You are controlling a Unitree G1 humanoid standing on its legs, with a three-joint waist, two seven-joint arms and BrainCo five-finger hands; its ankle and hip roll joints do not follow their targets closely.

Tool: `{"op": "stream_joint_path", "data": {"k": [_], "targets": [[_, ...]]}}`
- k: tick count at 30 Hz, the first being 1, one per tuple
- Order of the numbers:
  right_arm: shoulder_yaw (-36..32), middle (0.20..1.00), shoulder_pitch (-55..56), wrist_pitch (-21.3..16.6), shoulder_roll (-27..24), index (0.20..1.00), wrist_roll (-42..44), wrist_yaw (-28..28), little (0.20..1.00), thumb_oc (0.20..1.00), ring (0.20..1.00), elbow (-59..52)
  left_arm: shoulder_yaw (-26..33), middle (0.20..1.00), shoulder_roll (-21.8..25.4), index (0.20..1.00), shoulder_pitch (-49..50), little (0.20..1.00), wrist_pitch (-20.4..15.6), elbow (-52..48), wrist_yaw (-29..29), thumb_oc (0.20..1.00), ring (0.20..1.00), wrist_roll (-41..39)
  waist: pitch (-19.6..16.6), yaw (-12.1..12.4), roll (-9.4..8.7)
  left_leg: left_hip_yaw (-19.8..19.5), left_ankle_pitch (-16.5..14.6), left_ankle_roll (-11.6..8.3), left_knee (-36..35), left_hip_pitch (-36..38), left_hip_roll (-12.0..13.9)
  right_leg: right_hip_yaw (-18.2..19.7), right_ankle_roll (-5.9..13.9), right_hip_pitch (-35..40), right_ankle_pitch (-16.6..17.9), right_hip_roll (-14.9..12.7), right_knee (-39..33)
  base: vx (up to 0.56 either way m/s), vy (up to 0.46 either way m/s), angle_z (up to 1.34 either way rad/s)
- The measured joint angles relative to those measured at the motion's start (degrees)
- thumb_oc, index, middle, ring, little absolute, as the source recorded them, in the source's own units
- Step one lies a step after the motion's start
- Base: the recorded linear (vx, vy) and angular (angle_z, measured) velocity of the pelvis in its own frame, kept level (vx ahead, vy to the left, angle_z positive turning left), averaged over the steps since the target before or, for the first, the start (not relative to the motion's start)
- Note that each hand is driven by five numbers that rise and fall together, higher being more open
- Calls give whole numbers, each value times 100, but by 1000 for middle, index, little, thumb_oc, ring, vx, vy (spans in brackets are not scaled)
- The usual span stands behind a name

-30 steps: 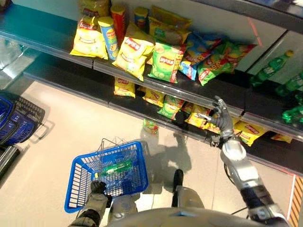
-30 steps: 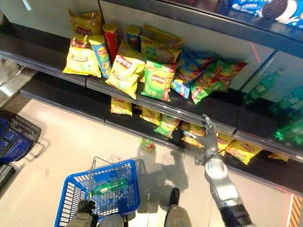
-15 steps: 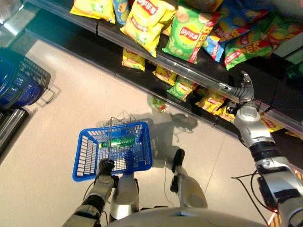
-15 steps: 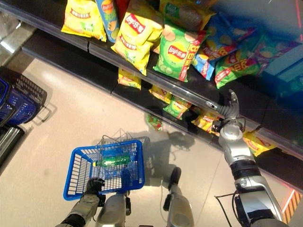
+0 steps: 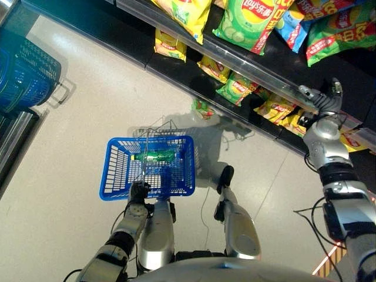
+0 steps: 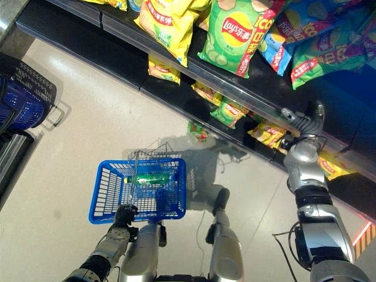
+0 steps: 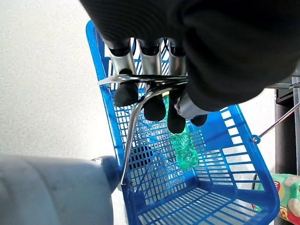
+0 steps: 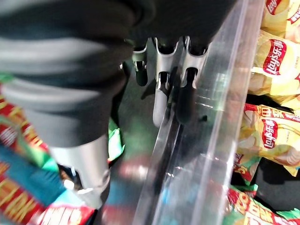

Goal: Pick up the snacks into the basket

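Shelving runs along the far side of the floor. Large snack bags sit on the upper shelf behind a clear front rail; small snack packs line the lower shelf. One small pack lies on the floor at the shelf foot. A stack of spare baskets stands far left.

Blue basket hangs near, on my left. It holds a green bottle and no snacks yet.

Step in hand, as I judge it: reaching for the first snack. Next move calls for getting my fingers past the rail and closing on one pack without dragging its neighbours out.

Left robot hand: low at my side, fingers curled round the basket's wire handle.

Right robot hand: arm stretched far right to the rail, fingers extended and relaxed, holding nothing, tips at the rail.
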Motion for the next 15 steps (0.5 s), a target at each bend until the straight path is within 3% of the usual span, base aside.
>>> {"op": "stream_joint_path", "data": {"k": [15], "targets": [[-72,1000,-125,-245,-167,1000,562,223,1000,1000,1000,283,-16,200,-7,200,-134,200,-15,45,-23,200,200,-75,18,-11,32,-15,20,10,-7,-47,-17,-2,3,-43,7,-16,0,0,1,0]]}}
